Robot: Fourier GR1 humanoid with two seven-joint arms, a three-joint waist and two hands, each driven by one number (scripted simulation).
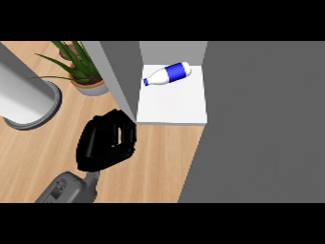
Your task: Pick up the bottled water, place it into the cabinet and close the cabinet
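Bottled water already inside the cabinet, on its side on the white shelf, towards the back

Long axis slanted: blue cap end nearer and to the left, base farther and to the right, label in blue between

Only the left hand in view, over the wooden counter, at the end of a grey forearm entering from the lower edge; right hand nowhere to be seen

Impossible to tell whether that hand is spread or curled, just a dark mass from this angle; nothing visible in it

Bottle up and to the right of the hand, well apart, with the shelf's front edge between them

More to the point: grey panel along the shelf's left side, the cabinet's fixed side wall, its near end just beside the top of the hand

Hand just below the panel's near end

Judged from this: placing done, closing not yet done

Hinge side unreadable, so direction of swing only a guess

Off to the left, clear of all this: potted plant and a white cylinder on a grey round base
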